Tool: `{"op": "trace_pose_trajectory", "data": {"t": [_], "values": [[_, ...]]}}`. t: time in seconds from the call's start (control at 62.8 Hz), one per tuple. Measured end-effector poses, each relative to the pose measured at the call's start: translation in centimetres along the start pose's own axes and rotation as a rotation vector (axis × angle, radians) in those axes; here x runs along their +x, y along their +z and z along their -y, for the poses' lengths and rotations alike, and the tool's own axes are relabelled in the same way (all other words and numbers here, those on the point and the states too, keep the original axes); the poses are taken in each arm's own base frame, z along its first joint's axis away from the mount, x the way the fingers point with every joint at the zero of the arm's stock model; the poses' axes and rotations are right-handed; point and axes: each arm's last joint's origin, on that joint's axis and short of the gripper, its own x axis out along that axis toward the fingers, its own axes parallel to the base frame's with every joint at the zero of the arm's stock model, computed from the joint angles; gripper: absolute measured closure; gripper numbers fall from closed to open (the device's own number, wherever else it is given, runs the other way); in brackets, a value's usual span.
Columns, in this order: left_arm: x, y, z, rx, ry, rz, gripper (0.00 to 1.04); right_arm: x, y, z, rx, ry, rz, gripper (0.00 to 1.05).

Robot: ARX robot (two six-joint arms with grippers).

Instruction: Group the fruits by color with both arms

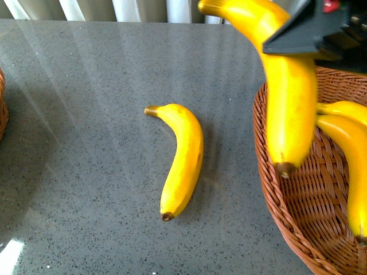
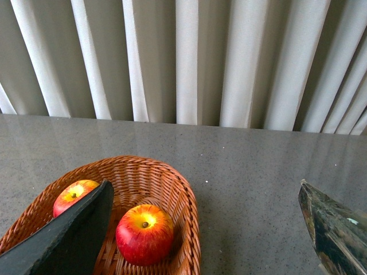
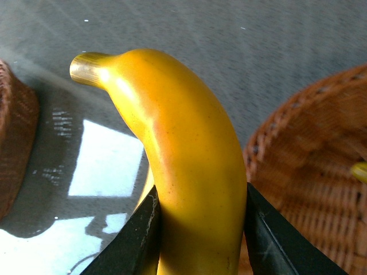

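yellow dominates the right side: the right hand (image 1: pixel 309 28) is clamped on a held banana (image 1: pixel 289 103), its two black fingers (image 3: pixel 143 240) pressed against the fruit's flanks, and the banana hangs tip-down over the near rim of the wicker banana basket (image 1: pixel 287 217). from the front view it seems to be clear of the weave, though the angle leaves that uncertain. two bananas (image 1: pixel 352 160) already lie inside. the step in hand looks like the drop of this yellow fruit. the next move calls for carrying it further in over the basket's bowl, lowering it and parting the fingers so it settles beside the others instead of tipping over the rim. a loose banana (image 1: pixel 183 160) lies alone on the grey speckled tabletop (image 1: pixel 86 114), well apart from both baskets, and would likely come next. the left hand (image 2: pixel 200 240) is spread wide and empty above the apple basket (image 2: pixel 183 189), which holds two red apples (image 2: pixel 144 234). no brand, label or readable writing shows anywhere.
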Motion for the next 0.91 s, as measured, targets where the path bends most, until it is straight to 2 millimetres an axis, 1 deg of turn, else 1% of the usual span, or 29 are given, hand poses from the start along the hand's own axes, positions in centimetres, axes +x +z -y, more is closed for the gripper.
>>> {"op": "trace_pose_trajectory", "data": {"t": [0.127,0.191,0.255,0.493,0.684,0.78,0.859,0.907], "values": [[0.0,0.0,0.0,0.000,0.000,0.000,0.09,-0.7,-2.1,2.3,0.075,-0.100,-0.016,0.73],[0.0,0.0,0.0,0.000,0.000,0.000,0.09,-0.8,-3.1,3.0,0.096,-0.138,-0.031,0.73],[0.0,0.0,0.0,0.000,0.000,0.000,0.09,-0.8,-3.7,3.4,0.105,-0.171,-0.038,0.73],[0.0,0.0,0.0,0.000,0.000,0.000,0.09,-0.8,-4.3,4.8,0.171,-0.308,-0.005,0.73],[0.0,0.0,0.0,0.000,0.000,0.000,0.09,0.1,-5.0,5.4,0.204,-0.341,-0.015,0.73],[0.0,0.0,0.0,0.000,0.000,0.000,0.09,0.5,-5.1,5.8,0.227,-0.348,-0.015,0.73],[0.0,0.0,0.0,0.000,0.000,0.000,0.09,1.5,-5.1,6.2,0.244,-0.356,-0.032,0.73],[0.0,0.0,0.0,0.000,0.000,0.000,0.09,1.6,-5.0,6.3,0.244,-0.362,-0.031,0.73]]}}
